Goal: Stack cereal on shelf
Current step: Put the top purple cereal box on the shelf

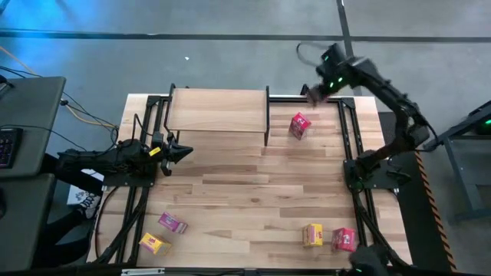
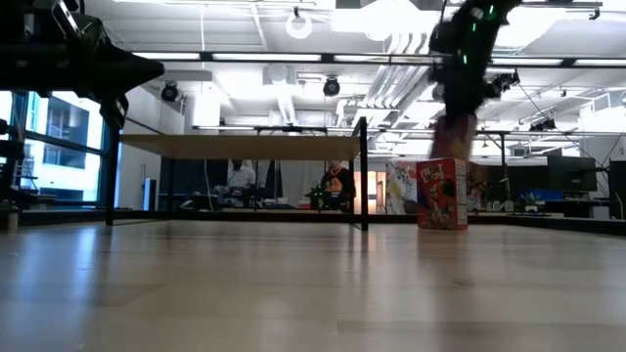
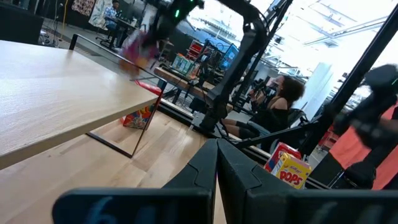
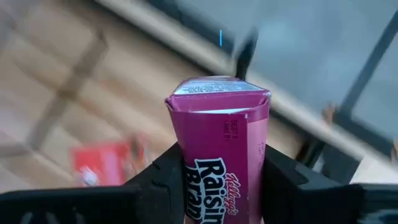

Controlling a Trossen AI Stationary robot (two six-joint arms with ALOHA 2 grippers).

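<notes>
My right gripper (image 1: 314,93) is raised over the table's far right part, beside the shelf, shut on a magenta Raisin Bran cereal box (image 4: 217,143). In the low view this box (image 2: 458,127) is a blur under the gripper (image 2: 460,88). A red-pink box (image 1: 299,125) stands upright on the table below it. The shelf (image 1: 219,110) has a bare light wood top on thin black legs. My left gripper (image 1: 180,152) hovers shut near the shelf's near left corner, touching nothing. Two boxes lie near left, pink (image 1: 173,223) and yellow (image 1: 154,244); two lie near right, yellow (image 1: 312,234) and pink (image 1: 344,239). My right gripper (image 4: 221,177) pinches the magenta box between its two fingers (image 4: 163,174), one on each opposite side wall (image 4: 252,168). The box's closed end (image 4: 217,90) sticks out past the fingertips. The box is lifted clear of the table, above the standing red-pink box (image 2: 442,194).
Black metal frame rails (image 1: 349,146) run along the table's left and right sides. The table's middle (image 1: 253,192) is bare wood. A person (image 3: 280,102) sits beyond the table in the room behind. The shelf's black leg (image 2: 364,176) stands close to the red-pink box.
</notes>
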